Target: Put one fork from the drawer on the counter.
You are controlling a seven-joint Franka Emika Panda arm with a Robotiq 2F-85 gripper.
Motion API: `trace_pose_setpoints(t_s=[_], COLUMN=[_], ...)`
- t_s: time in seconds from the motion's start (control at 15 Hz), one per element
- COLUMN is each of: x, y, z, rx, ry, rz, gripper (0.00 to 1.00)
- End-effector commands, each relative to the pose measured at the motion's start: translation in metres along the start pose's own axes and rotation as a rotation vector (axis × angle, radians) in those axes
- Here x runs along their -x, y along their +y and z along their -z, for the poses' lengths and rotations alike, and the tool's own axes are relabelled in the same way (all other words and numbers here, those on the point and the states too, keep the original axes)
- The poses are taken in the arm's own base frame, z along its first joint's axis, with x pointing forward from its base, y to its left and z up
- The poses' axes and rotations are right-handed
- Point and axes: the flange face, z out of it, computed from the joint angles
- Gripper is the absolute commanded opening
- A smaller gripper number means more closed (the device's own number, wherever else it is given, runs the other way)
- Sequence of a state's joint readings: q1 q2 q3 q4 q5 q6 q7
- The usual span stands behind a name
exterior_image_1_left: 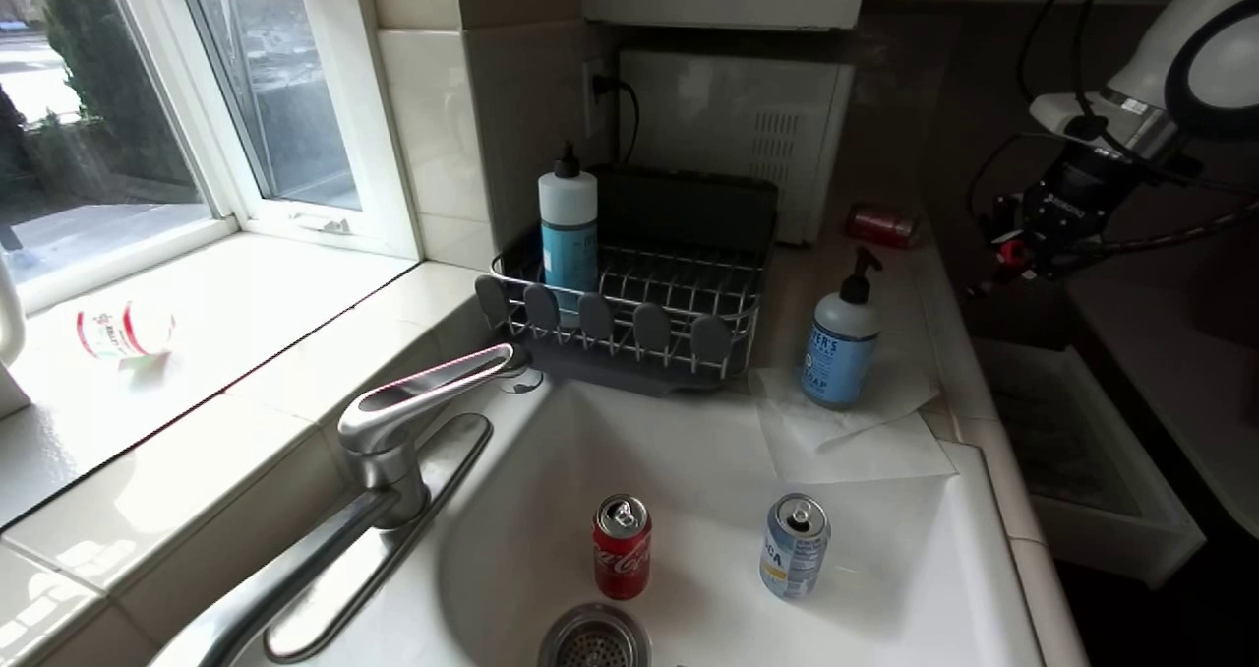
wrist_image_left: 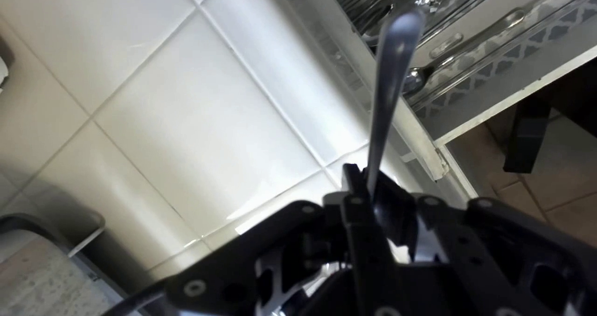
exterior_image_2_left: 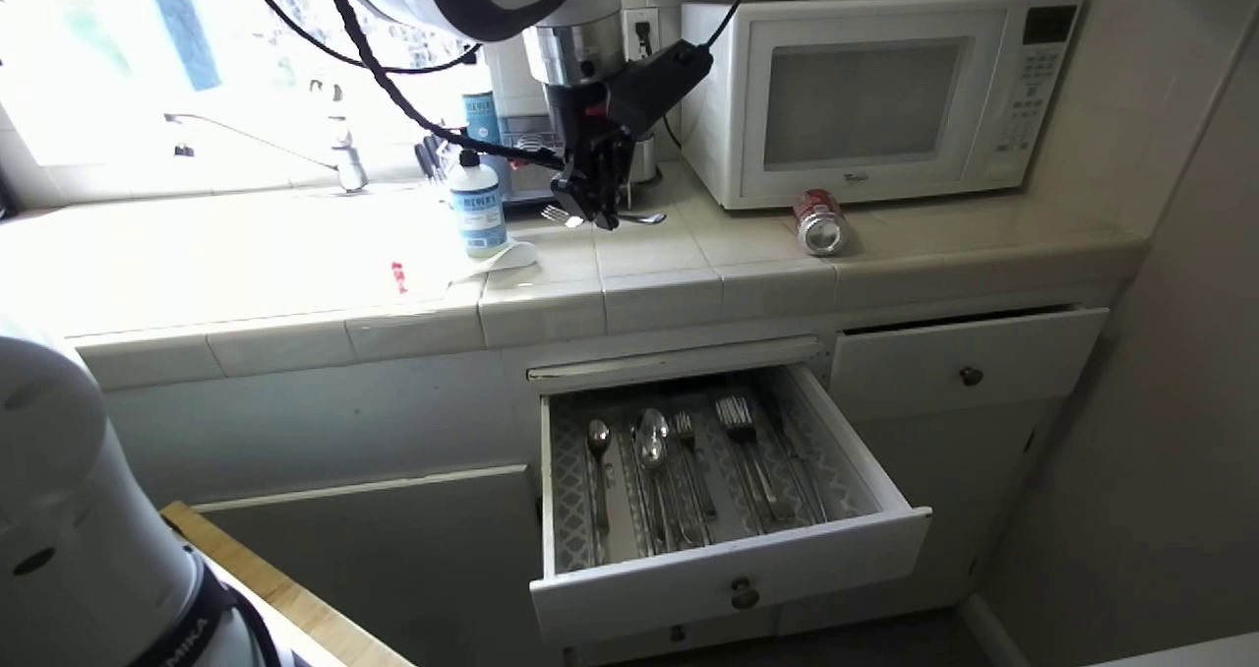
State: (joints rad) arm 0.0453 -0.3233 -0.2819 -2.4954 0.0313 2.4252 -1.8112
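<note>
1. The task's fork (exterior_image_2_left: 644, 218) hangs in the air outside the drawer (exterior_image_2_left: 836, 561), roughly level, its tines (exterior_image_2_left: 559, 216) and handle (wrist_image_left: 388, 83) showing to either side of the grip in an exterior view.
2. The pincer (exterior_image_2_left: 596, 216) is clamped on the fork, pinching it somewhere between tines and handle end.
3. Done, I judge: a single fork is picked and out — probably more than half the job.
4. The tiled desk (exterior_image_2_left: 644, 254) lies next; the fork seems to hang near its front edge, though how high I cannot tell.
5. Left, as I read it: lower the fork onto the tile — perhaps between the soap dispenser (exterior_image_2_left: 479, 210) and the toppled red soda can (exterior_image_2_left: 821, 222) — then let go and retreat.
6. Other forks (exterior_image_2_left: 735, 416) and spoons (exterior_image_2_left: 598, 438) lie in the open drawer; they need no handling.
</note>
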Motion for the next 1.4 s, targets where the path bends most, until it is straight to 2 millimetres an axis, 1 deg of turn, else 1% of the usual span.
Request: trace_pose_setpoints(t_s=[0.0, 0.53, 0.6, 0.87, 1.13, 1.33], x=[0.002, 0.002, 0.002, -0.005, -0.011, -0.01], y=[0.0, 0.0, 0.0, 0.012, 0.022, 0.032], z=[0.001, 0.001, 0.001, -0.017, -0.041, -0.058], rx=[0.0, 0.0, 0.0, -0.026, -0.023, 0.002], ry=[-0.001, -0.002, -0.002, 0.023, 0.062, 0.088], rz=[-0.004, -0.006, -0.006, 0.002, 0.017, 0.029], gripper=[0.08, 0.08, 0.02, 0.02, 0.02, 0.02])
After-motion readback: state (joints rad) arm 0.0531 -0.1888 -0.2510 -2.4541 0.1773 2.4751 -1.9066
